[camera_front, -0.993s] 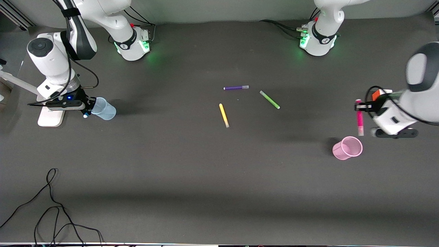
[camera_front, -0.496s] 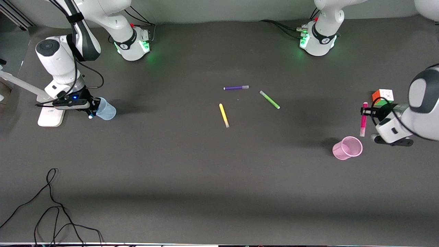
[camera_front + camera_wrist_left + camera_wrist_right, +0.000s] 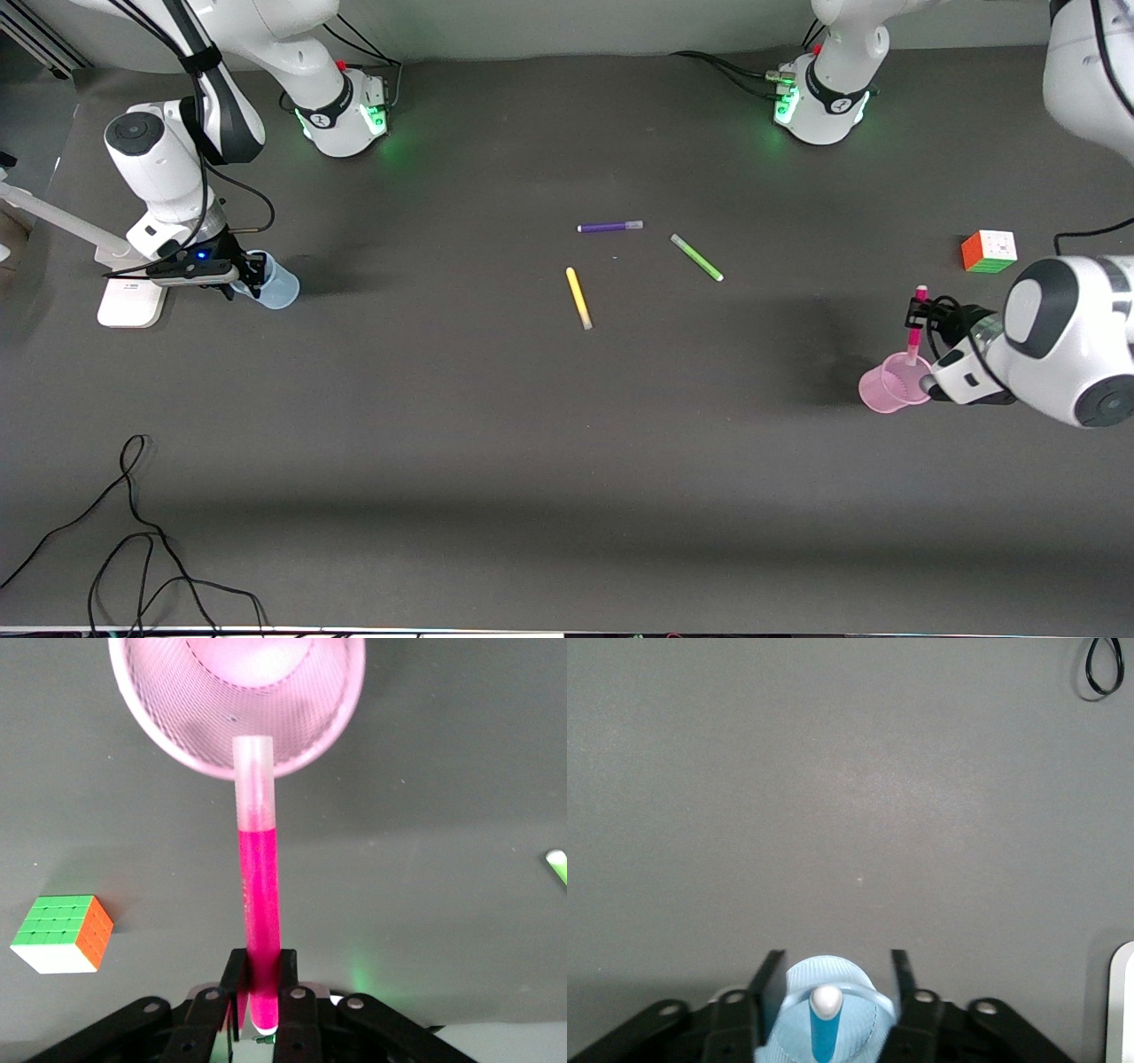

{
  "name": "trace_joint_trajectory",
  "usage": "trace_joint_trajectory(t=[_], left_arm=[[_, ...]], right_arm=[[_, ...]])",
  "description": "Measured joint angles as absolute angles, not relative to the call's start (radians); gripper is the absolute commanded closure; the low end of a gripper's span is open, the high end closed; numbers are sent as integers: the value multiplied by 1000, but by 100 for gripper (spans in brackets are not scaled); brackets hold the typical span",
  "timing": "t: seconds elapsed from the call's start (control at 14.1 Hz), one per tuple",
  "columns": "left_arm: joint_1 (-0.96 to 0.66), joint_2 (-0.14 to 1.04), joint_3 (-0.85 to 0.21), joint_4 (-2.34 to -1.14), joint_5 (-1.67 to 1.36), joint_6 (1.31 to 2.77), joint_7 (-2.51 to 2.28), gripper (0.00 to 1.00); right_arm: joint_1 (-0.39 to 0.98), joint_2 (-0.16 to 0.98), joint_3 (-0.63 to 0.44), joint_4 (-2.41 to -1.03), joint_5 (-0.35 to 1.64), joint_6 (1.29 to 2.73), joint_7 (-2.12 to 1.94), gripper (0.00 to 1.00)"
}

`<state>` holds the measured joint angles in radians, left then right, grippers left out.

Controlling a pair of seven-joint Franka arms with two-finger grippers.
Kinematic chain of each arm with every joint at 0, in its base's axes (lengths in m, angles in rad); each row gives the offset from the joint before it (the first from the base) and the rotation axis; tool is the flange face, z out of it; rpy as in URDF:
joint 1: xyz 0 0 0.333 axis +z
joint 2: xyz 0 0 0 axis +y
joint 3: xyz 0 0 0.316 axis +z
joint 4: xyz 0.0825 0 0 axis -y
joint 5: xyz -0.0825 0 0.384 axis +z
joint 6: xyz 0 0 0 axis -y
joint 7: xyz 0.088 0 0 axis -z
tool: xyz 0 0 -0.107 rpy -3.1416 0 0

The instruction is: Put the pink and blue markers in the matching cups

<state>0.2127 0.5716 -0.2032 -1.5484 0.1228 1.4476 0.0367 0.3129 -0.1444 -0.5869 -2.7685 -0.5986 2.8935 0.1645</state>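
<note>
Front view: left end effector (image 3: 919, 312) over pink cup (image 3: 889, 390), clamped on pink marker (image 3: 913, 337). Right end effector (image 3: 244, 276) at blue cup (image 3: 275, 285).

Left wrist view: fingers (image 3: 235, 979) pinch marker, pale end at cup rim.

Right wrist view: fingers (image 3: 764, 979) spread wide; blue marker (image 3: 825, 1023) stands in cup, ungripped.

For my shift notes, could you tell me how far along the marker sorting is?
Done: the blue marker stands in the blue cup, with the right gripper open around it. In hand: the left gripper holds the pink marker, its tip at the pink cup's rim. Left: lowering and releasing it.
</note>
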Motion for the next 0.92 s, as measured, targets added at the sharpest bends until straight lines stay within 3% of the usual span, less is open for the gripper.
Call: trace_joint_trajectory(t=[0.78,0.85,0.92], left_arm=[[178,695,-203,-1413,150,1444,-19,95],[179,698,-202,-1403,150,1444,-19,94],[181,699,-202,-1397,150,1444,-19,86]], right_arm=[[322,-156,-535,-2669,-597,2716,166,0],[323,-157,-515,-2654,-586,2703,167,0],[323,-156,-490,-2638,-561,2681,169,0]])
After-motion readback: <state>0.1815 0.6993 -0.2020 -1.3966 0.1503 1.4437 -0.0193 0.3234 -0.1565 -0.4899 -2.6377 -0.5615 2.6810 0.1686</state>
